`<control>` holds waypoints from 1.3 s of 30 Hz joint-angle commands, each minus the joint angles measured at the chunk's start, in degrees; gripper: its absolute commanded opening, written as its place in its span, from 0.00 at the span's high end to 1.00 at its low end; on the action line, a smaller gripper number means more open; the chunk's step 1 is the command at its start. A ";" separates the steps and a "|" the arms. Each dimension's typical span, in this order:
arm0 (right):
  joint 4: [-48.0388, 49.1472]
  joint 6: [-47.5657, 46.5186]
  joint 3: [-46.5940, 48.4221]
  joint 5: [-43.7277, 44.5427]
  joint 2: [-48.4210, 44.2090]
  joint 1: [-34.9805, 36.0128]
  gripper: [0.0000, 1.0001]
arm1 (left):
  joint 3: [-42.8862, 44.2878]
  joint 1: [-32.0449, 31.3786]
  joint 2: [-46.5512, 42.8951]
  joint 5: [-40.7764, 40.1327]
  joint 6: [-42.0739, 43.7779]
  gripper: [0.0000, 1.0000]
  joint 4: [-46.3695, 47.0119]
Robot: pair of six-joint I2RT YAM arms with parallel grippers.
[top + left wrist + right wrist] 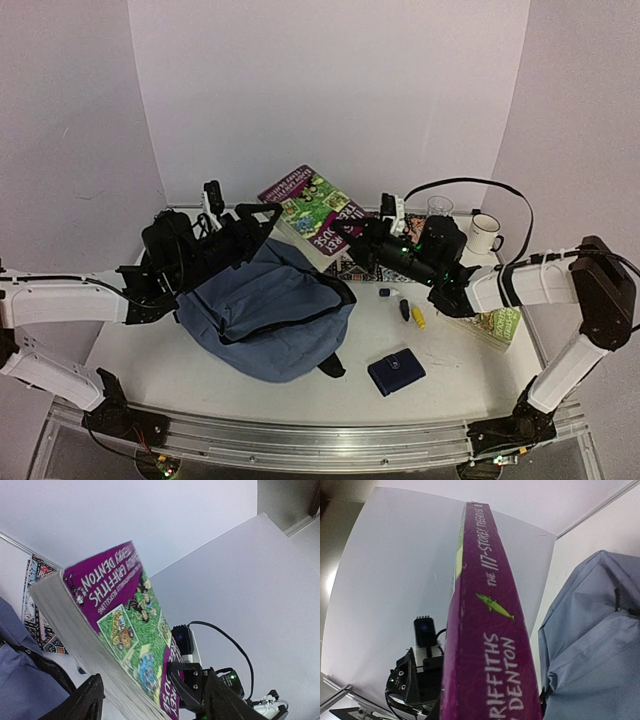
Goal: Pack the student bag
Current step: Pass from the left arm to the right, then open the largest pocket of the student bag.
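Two arms meet at a tilted book behind the bag.
The left arm lies low along the table's (455, 375) left side, forearm pointing right. The left gripper (257, 212) has its jaws spread either side of the purple book's (310, 200) edge. The student bag (275, 320) lies slumped left of centre, just in front of the book. The right arm stretches leftward across the back, and the right gripper (350, 235) is clamped on the book's other end.
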 commanded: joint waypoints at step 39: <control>-17.04 -7.22 -16.40 2.27 -29.48 -12.67 1.00 | 42.85 -17.48 32.52 -21.35 54.24 0.47 -78.40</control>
